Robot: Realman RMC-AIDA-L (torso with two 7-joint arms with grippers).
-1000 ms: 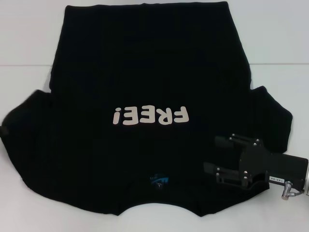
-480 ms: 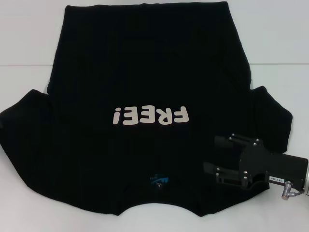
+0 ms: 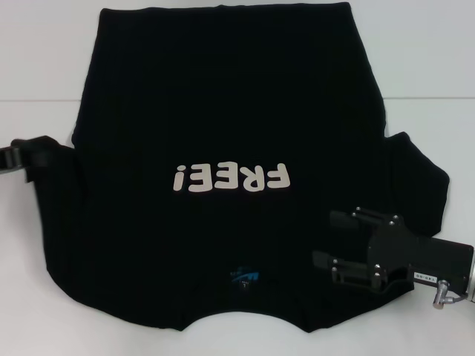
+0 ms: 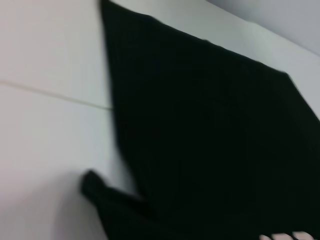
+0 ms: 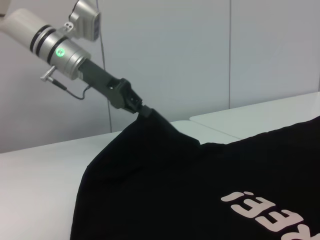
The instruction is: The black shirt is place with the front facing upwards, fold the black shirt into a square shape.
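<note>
Two claws on the black shirt (image 3: pixel 223 111), which lies front-up on the white bench (image 3: pixel 44 59), "FREE!" lettering (image 3: pixel 230 178) toward the robot. Left claw (image 5: pixel 141 111) pinched on the left sleeve tip, cloth lifted into a peak off the bench. Right claw (image 3: pixel 334 237) over the right shoulder area near the collar, fingers spread apart, holding nothing.

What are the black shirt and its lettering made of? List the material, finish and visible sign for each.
Black shirt: looks like soft matte knit fabric, likely cotton; it drapes into a peak where the left pincer lifts its sleeve.
Lettering: off-white, flat and opaque, probably a print or transfer; which one cannot be told.
</note>
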